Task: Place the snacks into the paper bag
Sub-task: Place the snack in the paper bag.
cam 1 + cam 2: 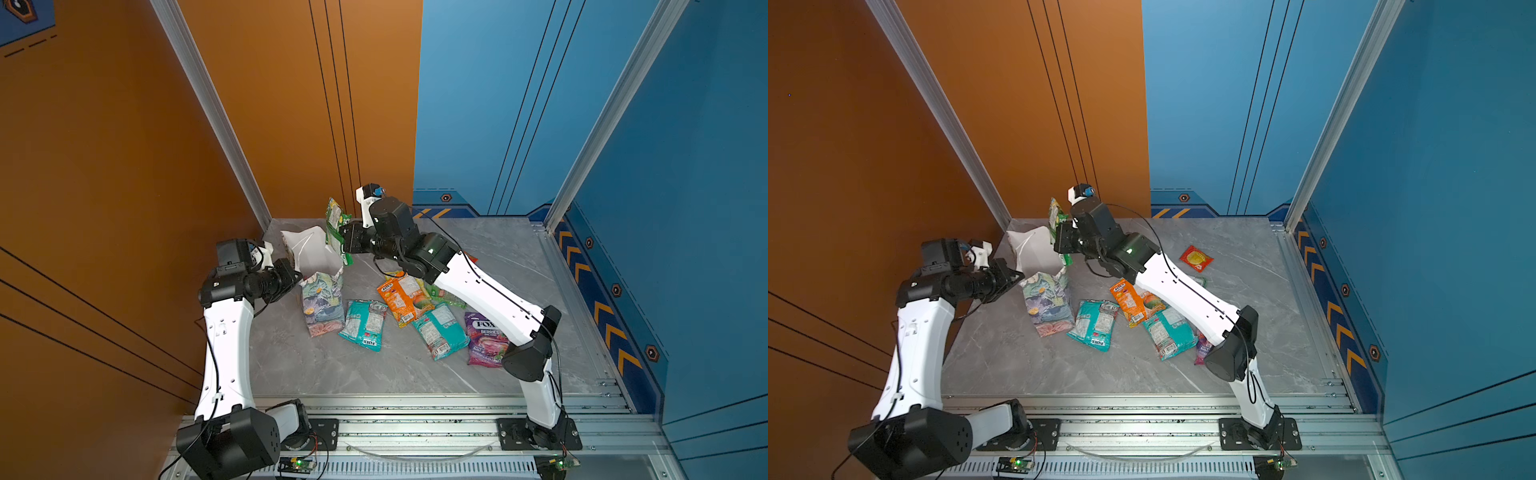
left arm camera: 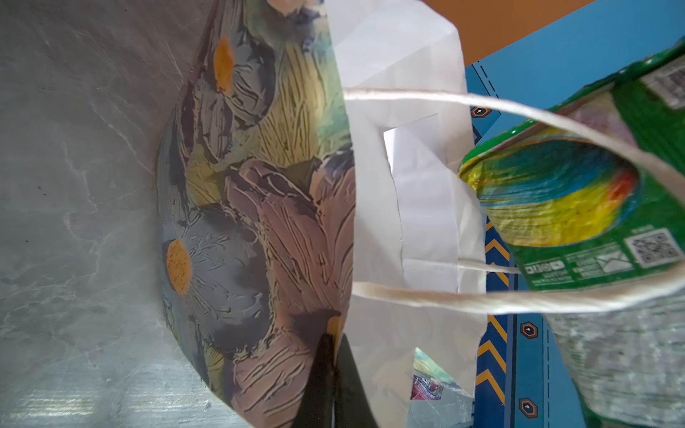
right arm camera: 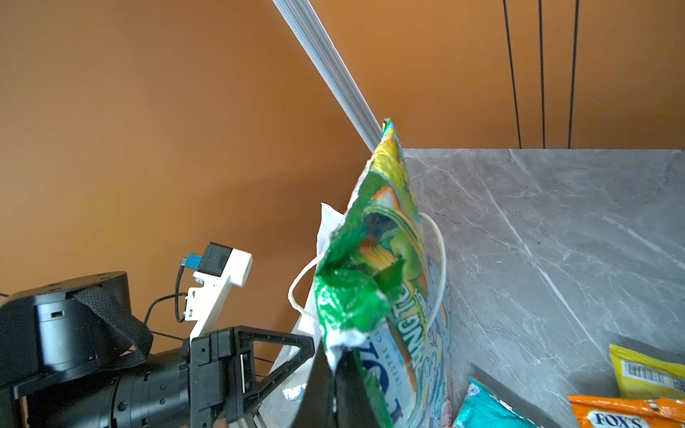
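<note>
Green snack packet over paper bag, tight in right end effector; left end effector clamped on bag rim

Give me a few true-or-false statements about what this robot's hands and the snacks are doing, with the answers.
1. The right hand pinches a green packet. True.
2. The left hand holds nothing. False: it grips the rim of the paper bag.
3. The purple packet is inside the bag. False: it lies on the table.
4. A red packet lies on the table. True.
</note>
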`<control>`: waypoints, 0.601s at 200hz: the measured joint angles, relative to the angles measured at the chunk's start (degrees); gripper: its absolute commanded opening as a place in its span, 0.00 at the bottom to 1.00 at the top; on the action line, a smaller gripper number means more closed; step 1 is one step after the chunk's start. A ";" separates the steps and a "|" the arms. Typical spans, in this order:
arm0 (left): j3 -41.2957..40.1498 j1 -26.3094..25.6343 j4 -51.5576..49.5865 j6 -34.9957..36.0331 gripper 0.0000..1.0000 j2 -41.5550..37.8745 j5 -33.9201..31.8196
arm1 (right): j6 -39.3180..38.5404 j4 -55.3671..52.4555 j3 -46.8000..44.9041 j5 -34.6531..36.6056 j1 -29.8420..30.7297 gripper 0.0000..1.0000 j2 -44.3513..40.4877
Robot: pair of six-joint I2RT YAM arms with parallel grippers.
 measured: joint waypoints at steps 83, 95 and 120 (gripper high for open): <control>-0.39 0.07 0.20 0.00 0.00 -1.05 0.00 | 0.24 -0.87 5.53 -0.26 0.85 0.00 9.66; -0.50 0.07 0.20 0.00 0.00 -1.14 0.00 | 0.24 -0.96 5.97 -0.17 1.07 0.00 9.90; -1.05 0.33 0.33 0.00 0.00 -1.16 0.00 | 0.04 -0.87 7.52 -0.13 1.31 0.00 10.34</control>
